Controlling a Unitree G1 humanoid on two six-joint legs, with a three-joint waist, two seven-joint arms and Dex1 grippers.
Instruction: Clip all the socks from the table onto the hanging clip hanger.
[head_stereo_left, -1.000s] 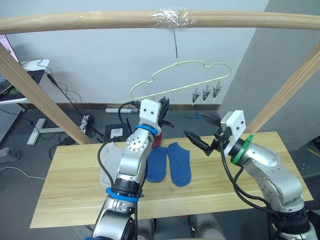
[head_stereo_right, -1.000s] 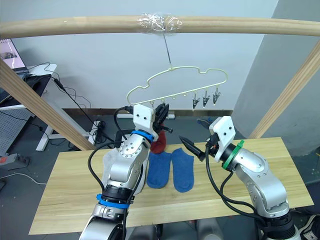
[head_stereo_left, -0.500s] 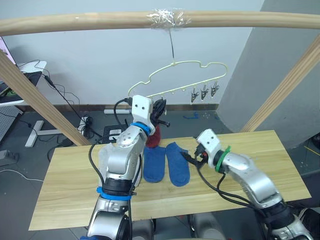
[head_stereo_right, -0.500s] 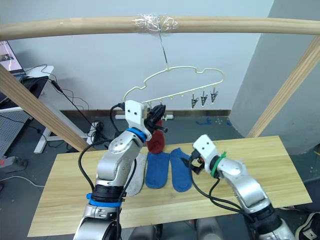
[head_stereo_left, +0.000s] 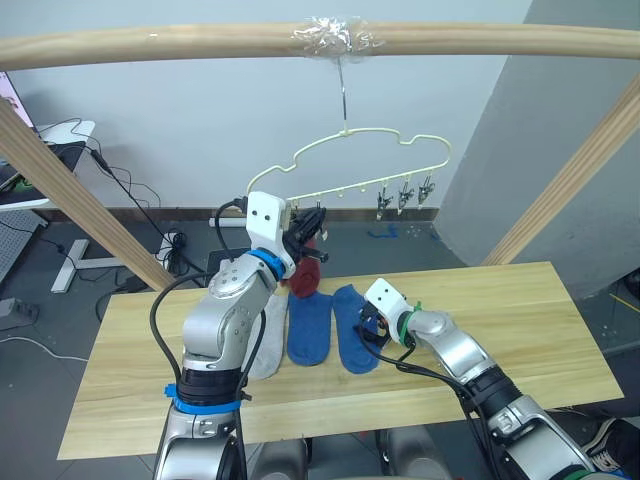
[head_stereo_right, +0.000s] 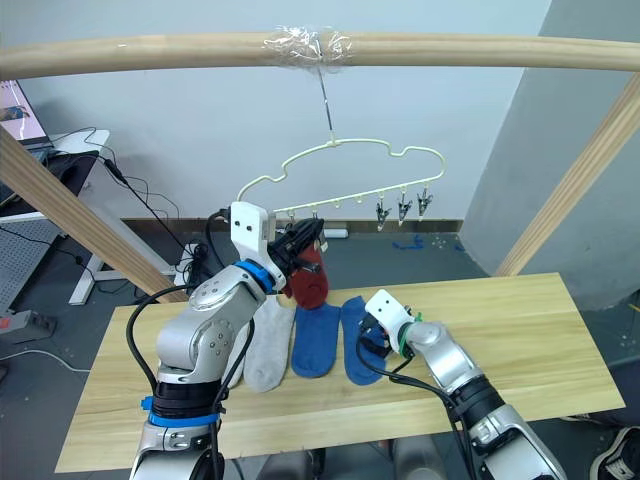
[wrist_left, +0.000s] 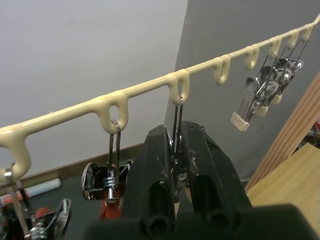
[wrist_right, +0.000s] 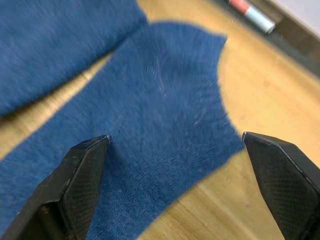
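Left tool (wrist_left: 176, 150) raised at clip hanger (head_stereo_left: 345, 160), pinched closed on one clip (wrist_left: 176, 131), rust red sock (head_stereo_right: 309, 283) just beside. Right tool (wrist_right: 175, 165) spread wide over blue sock (wrist_right: 150, 125) on table (head_stereo_left: 520, 310), below clip hanger; another blue sock (head_stereo_right: 268, 345) alongside.

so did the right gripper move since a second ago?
Yes. The right gripper dropped from above the table down onto the right blue sock, fingers open.
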